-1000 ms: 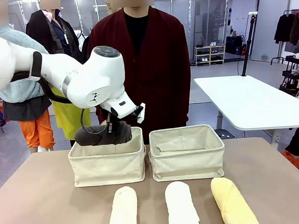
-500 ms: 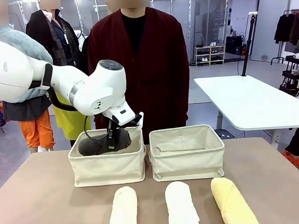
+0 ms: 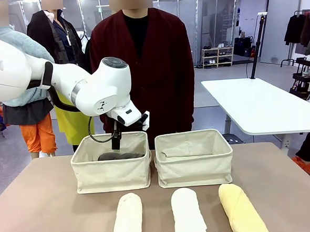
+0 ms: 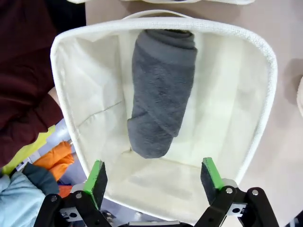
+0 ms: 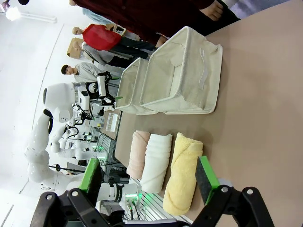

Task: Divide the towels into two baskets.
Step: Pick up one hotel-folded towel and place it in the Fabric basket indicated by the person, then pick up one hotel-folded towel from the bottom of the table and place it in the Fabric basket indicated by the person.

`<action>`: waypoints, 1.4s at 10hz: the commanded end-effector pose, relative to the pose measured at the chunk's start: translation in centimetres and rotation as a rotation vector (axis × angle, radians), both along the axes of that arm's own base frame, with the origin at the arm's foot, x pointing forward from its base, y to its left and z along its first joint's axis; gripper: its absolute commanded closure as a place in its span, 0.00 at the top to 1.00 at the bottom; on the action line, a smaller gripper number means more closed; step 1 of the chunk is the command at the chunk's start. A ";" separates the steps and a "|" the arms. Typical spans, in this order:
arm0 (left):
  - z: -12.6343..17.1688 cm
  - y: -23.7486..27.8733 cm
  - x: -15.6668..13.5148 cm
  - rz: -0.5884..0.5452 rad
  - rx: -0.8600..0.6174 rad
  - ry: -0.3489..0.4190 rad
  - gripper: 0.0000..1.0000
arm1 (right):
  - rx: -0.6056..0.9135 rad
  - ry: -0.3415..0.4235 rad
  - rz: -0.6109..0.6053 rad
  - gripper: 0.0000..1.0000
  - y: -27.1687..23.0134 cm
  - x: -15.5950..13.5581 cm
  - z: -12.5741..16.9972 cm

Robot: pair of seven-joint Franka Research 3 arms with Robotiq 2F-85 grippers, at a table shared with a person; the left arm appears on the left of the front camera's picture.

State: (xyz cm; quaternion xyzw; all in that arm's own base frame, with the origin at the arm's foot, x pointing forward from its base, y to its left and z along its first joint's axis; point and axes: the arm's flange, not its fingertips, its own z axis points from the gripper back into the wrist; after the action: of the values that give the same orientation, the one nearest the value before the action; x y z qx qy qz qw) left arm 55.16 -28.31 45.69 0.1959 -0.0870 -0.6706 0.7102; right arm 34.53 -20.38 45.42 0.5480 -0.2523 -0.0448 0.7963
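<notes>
While left end effector (image 4: 153,166) gapes empty above grey towel (image 4: 161,90) in basket (image 4: 239,109), right end effector (image 5: 147,163) spread.

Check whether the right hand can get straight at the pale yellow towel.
Probably yes: the right hand is open and faces the pale yellow towel, which lies uncovered at the row's end, with only the white towel close beside it.

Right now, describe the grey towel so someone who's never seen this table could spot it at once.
On the table stand two cream baskets; look in the left basket, under the open left gripper. The grey towel lies rolled inside, the only dark roll and the only one in a basket; the three pale towels lie out on the table.
</notes>
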 end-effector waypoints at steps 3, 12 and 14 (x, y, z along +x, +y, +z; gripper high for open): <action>-0.2 -0.2 0.1 -0.028 0.010 0.007 1.00 | 0.000 -0.005 0.005 1.00 -0.1 -0.3 0.1; 1.8 0.7 -1.0 0.007 -0.078 0.040 1.00 | 0.000 -0.005 0.005 1.00 -0.1 -0.3 0.1; 5.4 4.6 -4.7 0.129 -0.212 0.150 1.00 | 0.000 -0.005 0.005 1.00 -0.1 -0.3 0.1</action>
State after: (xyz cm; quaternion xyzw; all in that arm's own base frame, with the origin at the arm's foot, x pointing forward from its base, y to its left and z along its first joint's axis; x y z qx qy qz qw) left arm 53.46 -26.99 49.05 0.1207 -0.1010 -0.6466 0.7464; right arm 34.52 -20.40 45.42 0.5479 -0.2525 -0.0450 0.7962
